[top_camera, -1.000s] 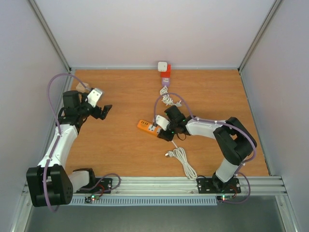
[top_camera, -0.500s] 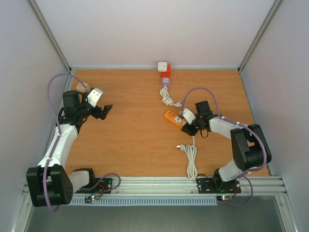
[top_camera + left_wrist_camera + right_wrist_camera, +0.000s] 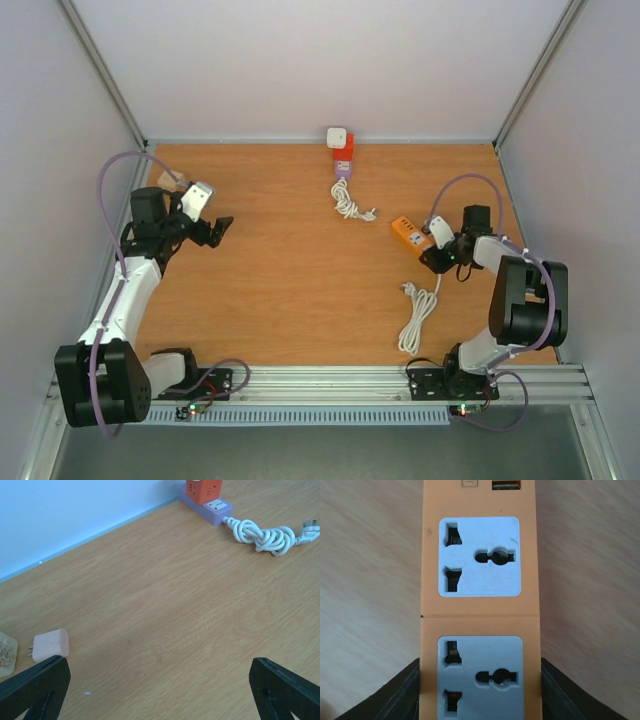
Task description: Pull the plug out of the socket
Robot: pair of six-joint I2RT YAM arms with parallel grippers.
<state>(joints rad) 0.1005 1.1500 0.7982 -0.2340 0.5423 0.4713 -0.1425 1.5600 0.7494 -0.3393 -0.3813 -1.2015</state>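
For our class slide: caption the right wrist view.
Right gripper clamps an orange power strip, two empty sockets facing the camera.

Strip [image 3: 407, 230] rt side, cube socket [image 3: 343, 152] back ctr.

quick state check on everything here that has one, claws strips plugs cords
right claw: shut on the orange power strip
orange power strip: both visible sockets empty
left claw: open, holding nothing
pink plug: unplugged, lying on the table
purple power strip: red cube adapter seated on it
white cord: bundled, its plug end lying free
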